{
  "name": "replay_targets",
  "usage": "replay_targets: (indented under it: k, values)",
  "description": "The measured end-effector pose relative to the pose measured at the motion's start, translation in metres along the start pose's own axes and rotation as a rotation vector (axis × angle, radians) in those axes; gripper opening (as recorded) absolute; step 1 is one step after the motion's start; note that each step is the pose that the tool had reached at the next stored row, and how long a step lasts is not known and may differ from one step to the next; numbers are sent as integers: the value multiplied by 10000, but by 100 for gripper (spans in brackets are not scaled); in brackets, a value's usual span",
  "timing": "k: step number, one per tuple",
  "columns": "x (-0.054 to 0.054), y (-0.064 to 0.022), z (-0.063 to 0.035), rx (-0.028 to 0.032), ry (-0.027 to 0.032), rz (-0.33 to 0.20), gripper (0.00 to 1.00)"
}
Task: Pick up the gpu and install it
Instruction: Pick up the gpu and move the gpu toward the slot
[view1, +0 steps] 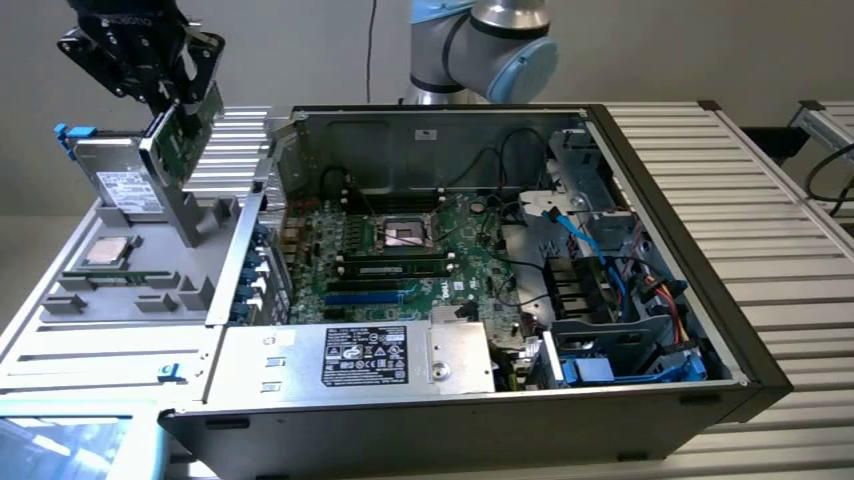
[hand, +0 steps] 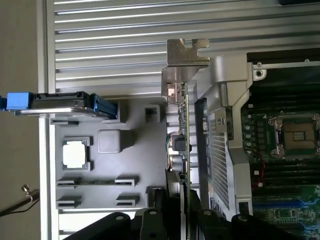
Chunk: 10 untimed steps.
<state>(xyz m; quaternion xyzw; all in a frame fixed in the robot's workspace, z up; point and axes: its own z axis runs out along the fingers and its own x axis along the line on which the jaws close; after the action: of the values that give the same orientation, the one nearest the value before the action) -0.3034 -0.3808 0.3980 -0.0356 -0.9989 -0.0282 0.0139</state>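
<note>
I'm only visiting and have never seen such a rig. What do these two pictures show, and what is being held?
This is one robot arm working at an open computer case. One picture comes from a camera standing apart; the other from a camera on the arm's wrist. The black clamp is its gripper, closed on the gpu, a green circuit card with a silver bracket, over a grey parts tray. The tray also carries a hard drive and a processor chip. Inside the case lies the motherboard.

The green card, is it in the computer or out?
Out. The gripper holds the gpu at the grey tray, outside the computer case.
</note>
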Motion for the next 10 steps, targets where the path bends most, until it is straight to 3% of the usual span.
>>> replay_targets:
  k: [4, 10]
  values:
    - [-173, 11, -168, -10, 2, 0, 29]
    - [-443, 31, -244, -11, 2, 0, 29]
